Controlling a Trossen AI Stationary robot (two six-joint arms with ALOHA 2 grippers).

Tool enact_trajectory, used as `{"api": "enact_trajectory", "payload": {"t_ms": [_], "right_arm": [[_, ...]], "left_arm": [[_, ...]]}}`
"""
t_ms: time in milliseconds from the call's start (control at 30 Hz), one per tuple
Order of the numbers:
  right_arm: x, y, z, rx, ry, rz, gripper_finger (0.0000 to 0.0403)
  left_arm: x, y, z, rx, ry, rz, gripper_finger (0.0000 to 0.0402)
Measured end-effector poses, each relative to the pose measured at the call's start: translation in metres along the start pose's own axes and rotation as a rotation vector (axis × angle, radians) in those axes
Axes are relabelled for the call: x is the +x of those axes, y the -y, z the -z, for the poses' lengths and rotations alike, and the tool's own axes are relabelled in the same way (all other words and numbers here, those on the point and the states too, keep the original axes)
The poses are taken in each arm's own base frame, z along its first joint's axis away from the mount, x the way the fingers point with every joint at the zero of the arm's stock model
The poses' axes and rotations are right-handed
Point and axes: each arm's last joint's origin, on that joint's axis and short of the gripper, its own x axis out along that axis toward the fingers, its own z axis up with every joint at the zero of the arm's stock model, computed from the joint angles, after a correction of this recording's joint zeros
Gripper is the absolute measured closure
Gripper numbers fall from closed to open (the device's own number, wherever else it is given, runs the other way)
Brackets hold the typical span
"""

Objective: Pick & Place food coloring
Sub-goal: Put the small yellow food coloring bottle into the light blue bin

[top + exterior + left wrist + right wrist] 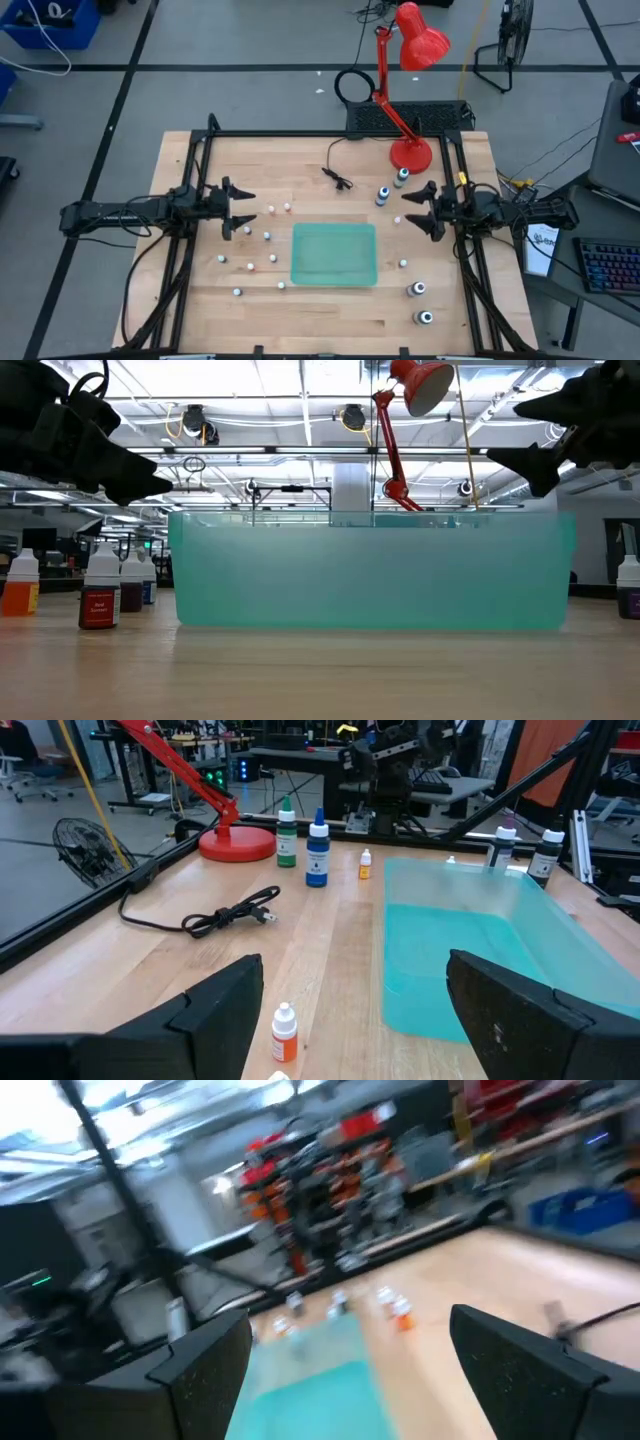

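The food coloring stands scattered upright on the wooden table. Several tiny white-capped bottles [249,232] sit left of the translucent green tray [334,253], and one orange one [284,1032] is just ahead of my left gripper. Two larger bottles [383,195] stand near the lamp base, and two more [416,289] stand at the near right. My left gripper [243,211] hovers open above the table's left side. My right gripper [411,210] hovers open at the right side. Both point toward the tray, and neither has anything between its fingers.
A red desk lamp [410,150] stands at the far right of the table. A black cord with a plug [338,178] lies left of it. Dark frame rails [190,200] run along the left and right table edges. Bare wood lies in front of the tray.
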Motion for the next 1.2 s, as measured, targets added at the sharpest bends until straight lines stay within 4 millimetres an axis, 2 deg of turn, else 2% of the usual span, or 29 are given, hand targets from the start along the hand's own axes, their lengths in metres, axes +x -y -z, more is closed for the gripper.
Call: {"api": "enact_trajectory", "payload": {"t_ms": [167, 467, 800, 967, 1067, 1133, 1200], "right_arm": [[0.0, 0.002, -0.001, 0.025, 0.031, 0.064, 0.0076], [0.0, 0.001, -0.002, 0.019, 0.042, 0.061, 0.0074], [0.0, 0.004, -0.004, -0.168, 0.074, 0.161, 0.008], [0.0, 0.004, -0.003, -0.125, 0.06, 0.167, 0.0141], [0.003, 0.007, 0.005, -0.066, -0.044, 0.197, 0.0192], [0.005, 0.002, -0.006, -0.034, -0.148, 0.23, 0.0218], [0.008, -0.005, -0.026, -0.003, -0.234, 0.296, 0.0233]], "left_arm": [[0.0, 0.0, 0.0, 0.0, 0.0, 0.0, 0.0091], [0.0, 0.0, 0.0, 0.0, 0.0, 0.0, 0.0091], [0.0, 0.0, 0.0, 0.0, 0.0, 0.0, 0.0091], [0.0, 0.0, 0.0, 0.0, 0.0, 0.0, 0.0091], [0.0, 0.0, 0.0, 0.0, 0.0, 0.0, 0.0091], [0.0, 0.0, 0.0, 0.0, 0.0, 0.0, 0.0091], [0.0, 0.0, 0.0, 0.0, 0.0, 0.0, 0.0092]]}}
